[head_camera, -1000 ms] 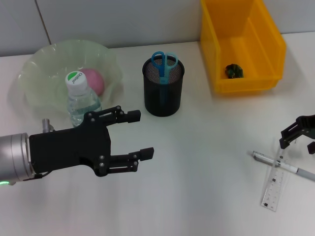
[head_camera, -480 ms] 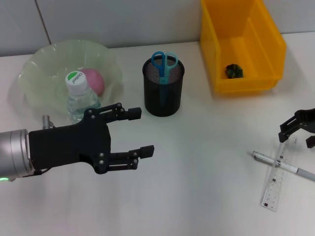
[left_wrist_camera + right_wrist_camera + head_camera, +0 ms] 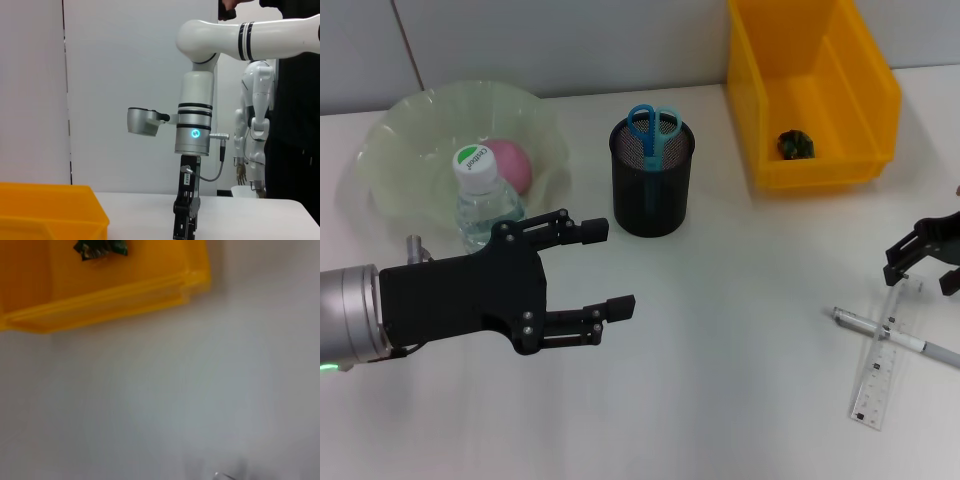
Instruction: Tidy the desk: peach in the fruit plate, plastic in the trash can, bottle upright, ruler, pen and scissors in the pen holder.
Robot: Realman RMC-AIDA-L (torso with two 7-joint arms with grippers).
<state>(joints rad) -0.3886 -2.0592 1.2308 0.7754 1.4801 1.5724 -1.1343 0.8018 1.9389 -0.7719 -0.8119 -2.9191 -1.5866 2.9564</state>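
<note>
The right pincer [image 3: 928,268], jaws apart and empty, hovers just beyond the ruler [image 3: 878,368] and pen [image 3: 897,337], which lie crossed on the worktop [image 3: 740,400] well right of the pen holder [image 3: 651,179]. Judged step: collecting pen or ruler; next, descend and clamp one. The left pincer [image 3: 588,272], jaws apart, idles near the pen holder.

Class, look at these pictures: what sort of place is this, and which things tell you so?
Probably a robotics lab set up as a mock desk. A white table carries staged desk items, a mesh pen holder and a yellow bin, and the left wrist view shows another white robot arm against bare walls.
</note>
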